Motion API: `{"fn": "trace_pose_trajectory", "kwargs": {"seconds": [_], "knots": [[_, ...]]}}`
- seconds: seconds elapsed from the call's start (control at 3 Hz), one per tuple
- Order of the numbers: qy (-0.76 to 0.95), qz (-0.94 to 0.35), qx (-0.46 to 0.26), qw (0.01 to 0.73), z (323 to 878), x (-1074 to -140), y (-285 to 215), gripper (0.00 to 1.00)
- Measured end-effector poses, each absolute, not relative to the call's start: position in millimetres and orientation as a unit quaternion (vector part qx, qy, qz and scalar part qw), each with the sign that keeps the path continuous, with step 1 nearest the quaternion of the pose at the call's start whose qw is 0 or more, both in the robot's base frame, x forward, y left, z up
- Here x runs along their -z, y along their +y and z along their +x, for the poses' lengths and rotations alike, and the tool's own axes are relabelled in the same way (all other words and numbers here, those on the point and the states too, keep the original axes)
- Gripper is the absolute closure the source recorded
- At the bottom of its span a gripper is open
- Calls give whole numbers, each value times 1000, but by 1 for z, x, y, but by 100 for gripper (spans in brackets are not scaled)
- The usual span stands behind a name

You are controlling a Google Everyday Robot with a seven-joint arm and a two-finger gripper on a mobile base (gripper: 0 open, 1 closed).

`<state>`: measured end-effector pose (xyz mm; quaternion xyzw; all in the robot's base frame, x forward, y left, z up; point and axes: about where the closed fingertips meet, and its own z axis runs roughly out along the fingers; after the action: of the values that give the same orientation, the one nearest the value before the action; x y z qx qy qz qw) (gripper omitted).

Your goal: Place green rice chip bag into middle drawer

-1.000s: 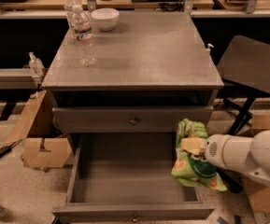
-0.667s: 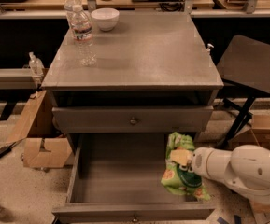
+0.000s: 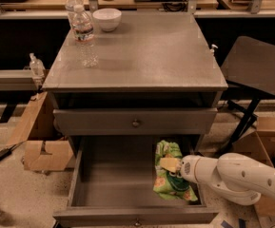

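- The green rice chip bag (image 3: 169,186) is inside the open middle drawer (image 3: 111,179). It is on the right side, close to the near end.
- The pincer (image 3: 171,165) reaches in from the right on a fat white arm (image 3: 232,175). It is squeezed shut on the bag and pinches it about halfway up.
- The bag leans, with its top toward the far end of the drawer. I cannot tell if its bottom touches the drawer floor.
- The rest of the drawer floor is bare grey wood.
- Just above it, the other grey drawer (image 3: 103,122) is closed.
- On the table (image 3: 151,51) two water bottles (image 3: 83,34) stand at the far left corner. A white bowl (image 3: 107,19) sits just to their right.
- A cardboard box (image 3: 44,153) lies on the floor to the left of the open drawer.
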<state>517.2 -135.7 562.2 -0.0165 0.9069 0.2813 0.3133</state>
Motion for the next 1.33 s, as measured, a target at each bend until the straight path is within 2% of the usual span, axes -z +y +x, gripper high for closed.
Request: {"fn": "trace_pose_trajectory", "kwargs": {"seconds": [0.67, 1.0, 1.33], "knots": [[907, -17, -283, 311, 517, -561, -133, 50], [907, -19, -284, 310, 517, -561, -131, 19], [907, -20, -284, 310, 517, -561, -129, 0]]}}
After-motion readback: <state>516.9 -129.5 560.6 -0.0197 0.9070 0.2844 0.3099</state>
